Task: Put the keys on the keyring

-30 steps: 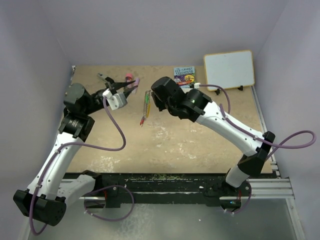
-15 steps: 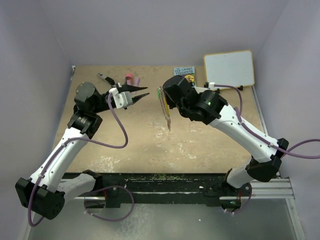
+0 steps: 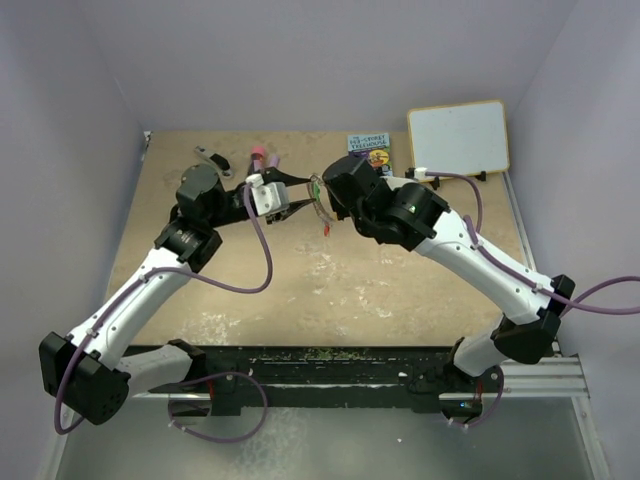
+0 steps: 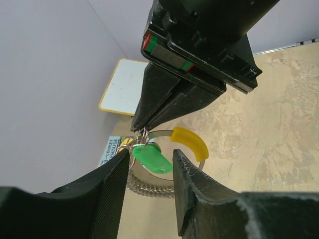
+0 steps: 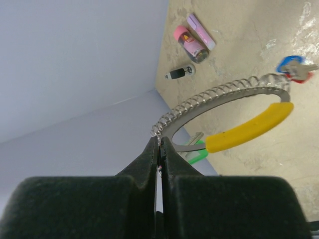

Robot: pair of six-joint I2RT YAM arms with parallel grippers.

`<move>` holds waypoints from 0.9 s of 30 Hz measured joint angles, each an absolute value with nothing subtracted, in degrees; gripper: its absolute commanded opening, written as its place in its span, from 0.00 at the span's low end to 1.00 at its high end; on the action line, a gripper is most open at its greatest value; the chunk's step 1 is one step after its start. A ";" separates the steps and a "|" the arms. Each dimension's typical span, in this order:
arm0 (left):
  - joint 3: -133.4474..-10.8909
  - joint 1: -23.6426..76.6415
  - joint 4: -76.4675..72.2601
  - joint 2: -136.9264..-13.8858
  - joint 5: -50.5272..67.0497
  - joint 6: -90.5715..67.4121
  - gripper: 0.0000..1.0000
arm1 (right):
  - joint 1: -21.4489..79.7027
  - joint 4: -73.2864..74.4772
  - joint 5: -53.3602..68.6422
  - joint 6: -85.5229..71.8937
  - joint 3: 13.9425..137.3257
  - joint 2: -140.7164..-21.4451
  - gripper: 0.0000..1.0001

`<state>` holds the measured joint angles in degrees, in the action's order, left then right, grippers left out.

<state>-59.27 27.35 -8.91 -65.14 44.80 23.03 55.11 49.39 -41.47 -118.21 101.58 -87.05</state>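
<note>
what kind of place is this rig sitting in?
Probably a lab test cell, not a home or factory: plain lavender walls box in a tan table, the left arm and right arm are mounted along a metal rail at its near edge, and there are staged props like a small whiteboard.

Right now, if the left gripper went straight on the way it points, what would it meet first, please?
Most likely the green key, hanging between the left gripper's open fingers at the keyring pinched by the right gripper; depth is unclear.
</note>
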 measured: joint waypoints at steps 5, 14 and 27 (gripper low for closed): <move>-59.24 27.97 -9.04 -65.60 41.76 22.96 0.48 | 55.11 47.55 -41.63 -118.34 100.77 -87.07 0.00; -59.24 29.17 -9.19 -66.06 39.55 22.46 0.49 | 55.11 45.08 -41.56 -118.39 100.64 -88.60 0.00; -59.24 30.11 -9.32 -66.96 34.63 23.31 0.48 | 55.11 41.93 -41.41 -118.39 98.61 -88.88 0.00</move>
